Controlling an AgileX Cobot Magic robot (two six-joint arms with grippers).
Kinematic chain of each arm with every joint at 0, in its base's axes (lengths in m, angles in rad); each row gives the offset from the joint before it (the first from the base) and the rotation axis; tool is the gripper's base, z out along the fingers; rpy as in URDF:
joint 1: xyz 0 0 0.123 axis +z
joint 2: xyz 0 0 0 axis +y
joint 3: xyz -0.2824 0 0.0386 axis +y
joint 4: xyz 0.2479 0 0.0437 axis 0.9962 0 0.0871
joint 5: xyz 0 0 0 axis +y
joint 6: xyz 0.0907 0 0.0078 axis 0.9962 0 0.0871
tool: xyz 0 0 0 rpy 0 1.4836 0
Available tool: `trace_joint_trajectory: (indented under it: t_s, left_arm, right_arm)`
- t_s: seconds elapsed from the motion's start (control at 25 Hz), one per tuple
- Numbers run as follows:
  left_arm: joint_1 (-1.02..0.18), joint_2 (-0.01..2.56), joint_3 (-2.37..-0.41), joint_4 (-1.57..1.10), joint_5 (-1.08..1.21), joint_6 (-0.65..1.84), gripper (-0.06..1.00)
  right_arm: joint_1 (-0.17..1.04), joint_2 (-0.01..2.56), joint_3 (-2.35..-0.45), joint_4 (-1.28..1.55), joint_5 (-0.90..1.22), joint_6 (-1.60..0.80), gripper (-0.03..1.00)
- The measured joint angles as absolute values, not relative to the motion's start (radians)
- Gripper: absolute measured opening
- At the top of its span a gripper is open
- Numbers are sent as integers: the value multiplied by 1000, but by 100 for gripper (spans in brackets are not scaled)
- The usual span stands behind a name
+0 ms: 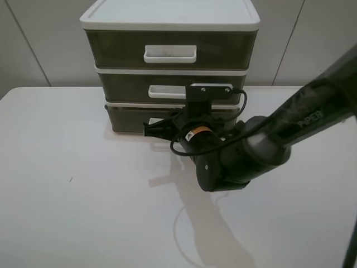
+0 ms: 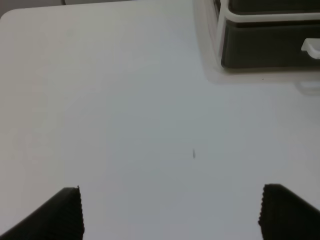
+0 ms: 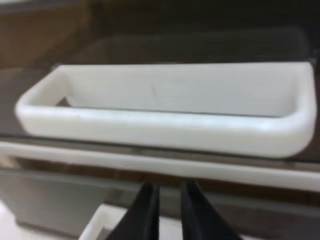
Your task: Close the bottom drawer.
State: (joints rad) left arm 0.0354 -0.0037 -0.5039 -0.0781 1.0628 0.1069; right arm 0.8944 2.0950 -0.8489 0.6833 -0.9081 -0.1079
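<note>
The bottom drawer (image 1: 126, 119) is the lowest brown-olive tier of the white-framed unit (image 1: 170, 12) at the back of the table. Its front sits about flush with the frame. My right gripper (image 1: 149, 130) is shut and empty, with its tips at the drawer's front beside the white handle (image 1: 153, 120). In the right wrist view the gripper (image 3: 168, 212) points at the bottom drawer (image 3: 55, 200), with that drawer's handle (image 3: 100, 223) at its side. My left gripper (image 2: 172, 215) is open and empty above bare table, well away from the bottom drawer (image 2: 265, 47).
The middle drawer's white handle (image 3: 165, 120) fills the right wrist view, just above my right gripper. The top drawer (image 1: 170, 50) and middle drawer (image 1: 125, 87) are shut. The white table (image 1: 72, 184) spreads in front of the unit. My right arm (image 1: 290, 125) crosses from the right.
</note>
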Motion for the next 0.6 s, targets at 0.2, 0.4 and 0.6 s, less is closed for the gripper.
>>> trace_joint_trajectory:
  t_s: [0.2, 0.4, 0.6]
  left_arm:
    - [35, -4, -504, -78, 1063, 107, 72]
    - [35, -4, -504, -78, 1063, 107, 72]
    - [35, -4, -504, -78, 1063, 107, 72]
  right_arm:
    - [929, 2005, -728, 678, -858, -108, 2]
    - [953, 1862, -582, 666, -848, -108, 6]
    - [944, 1625, -454, 658, -803, -108, 40]
